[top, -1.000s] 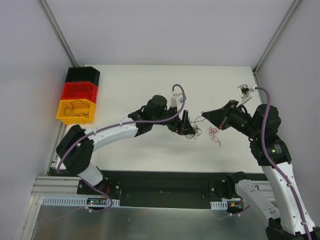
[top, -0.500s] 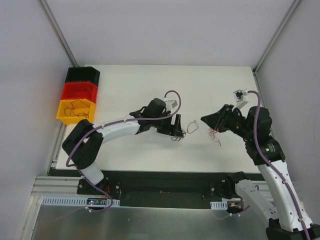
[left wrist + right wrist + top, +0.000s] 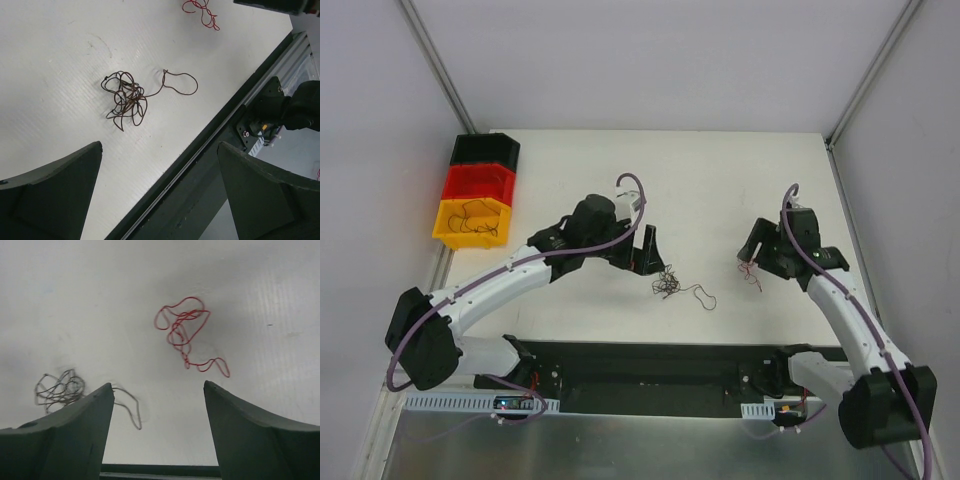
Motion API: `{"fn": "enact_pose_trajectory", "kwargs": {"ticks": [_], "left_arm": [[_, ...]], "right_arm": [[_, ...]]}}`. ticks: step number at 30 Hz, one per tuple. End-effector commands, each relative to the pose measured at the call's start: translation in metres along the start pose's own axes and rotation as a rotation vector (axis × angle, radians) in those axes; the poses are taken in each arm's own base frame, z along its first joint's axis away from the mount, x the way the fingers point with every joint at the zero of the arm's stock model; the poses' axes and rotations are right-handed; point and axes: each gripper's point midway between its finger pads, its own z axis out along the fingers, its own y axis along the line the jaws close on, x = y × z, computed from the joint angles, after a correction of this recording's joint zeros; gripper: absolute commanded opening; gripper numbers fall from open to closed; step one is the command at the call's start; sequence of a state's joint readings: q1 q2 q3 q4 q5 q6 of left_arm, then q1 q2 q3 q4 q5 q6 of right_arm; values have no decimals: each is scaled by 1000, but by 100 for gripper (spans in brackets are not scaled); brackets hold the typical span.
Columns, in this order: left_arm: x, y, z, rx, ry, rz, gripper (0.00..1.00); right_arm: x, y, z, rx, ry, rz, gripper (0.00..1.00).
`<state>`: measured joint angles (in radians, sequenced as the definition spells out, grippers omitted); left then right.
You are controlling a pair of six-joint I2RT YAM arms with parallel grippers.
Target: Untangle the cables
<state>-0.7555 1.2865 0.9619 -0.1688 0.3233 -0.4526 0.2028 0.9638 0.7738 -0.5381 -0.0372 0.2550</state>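
Two clumps apart on the white tabletop (image 3: 570,160): thin dark-brown wire tangle (image 3: 125,100), knotted with one loose tail, near the front edge; thin red wire squiggle (image 3: 185,335) well off to its right. Left gripper (image 3: 159,150): released, empty, poised short of the brown knot. Right gripper (image 3: 157,385): likewise spread wide, holding nothing, facing the red one. Risks: pinching the whole knot and cinching it tighter; catching only the tail and dragging everything toward the edge.

1. The table (image 3: 55,55) is seen as a white, matt, finely ribbed sheet.
2. The brown cables (image 3: 125,97) and the red cable (image 3: 182,330) are seen as thin, smooth-coated wire.
3. The fingers (image 3: 50,195) of the left gripper (image 3: 160,145) are seen as dark matt plastic.
4. The bins (image 3: 475,205), at nine o'clock in the top view, are seen as smooth plastic.
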Motion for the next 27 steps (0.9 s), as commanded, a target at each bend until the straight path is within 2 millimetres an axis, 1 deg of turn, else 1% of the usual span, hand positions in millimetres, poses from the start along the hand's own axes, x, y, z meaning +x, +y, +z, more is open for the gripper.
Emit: {"fn": "enact_pose_trajectory", "kwargs": {"ticks": [1,4,6,8,12,15,16,18,20,22,23,25,26,27], "left_arm": [[7,-7,-15,24,1,9,97],[8,-12,-22,49,-8,5,97],[9,-14,-26,57,-15,11,97],[11,-14,-29,59,-21,18,97],[15,-14,-34,62,-28,28,98],[16,-15,-35,72,-24,24,98],[17,-17,-35,82,-18,23,98],[19,-21,-34,107,2,18,98],[23,-25,-33,133,28,14,98],[26,-28,-35,147,32,6,98],[27,-27,-36,145,31,3,98],[29,-24,-37,136,26,-5,98],[29,-24,-37,130,25,-8,98],[30,-23,-37,127,25,-14,98]], "right_arm": [[7,-43,23,168,70,-29,71],[10,-55,36,197,90,-68,66],[10,-63,40,233,103,-84,57],[12,-67,44,249,120,-91,52],[21,-60,58,190,171,-111,50],[20,-62,66,193,190,-142,51],[22,-56,68,160,214,-151,52],[24,-53,75,139,245,-159,53],[29,-42,82,64,285,-171,52],[36,-32,86,2,312,-157,47],[41,-29,87,-23,323,-148,39],[47,-23,86,-60,327,-114,21],[48,-19,85,-83,321,-109,17],[52,-14,83,-115,328,-101,18]]}}
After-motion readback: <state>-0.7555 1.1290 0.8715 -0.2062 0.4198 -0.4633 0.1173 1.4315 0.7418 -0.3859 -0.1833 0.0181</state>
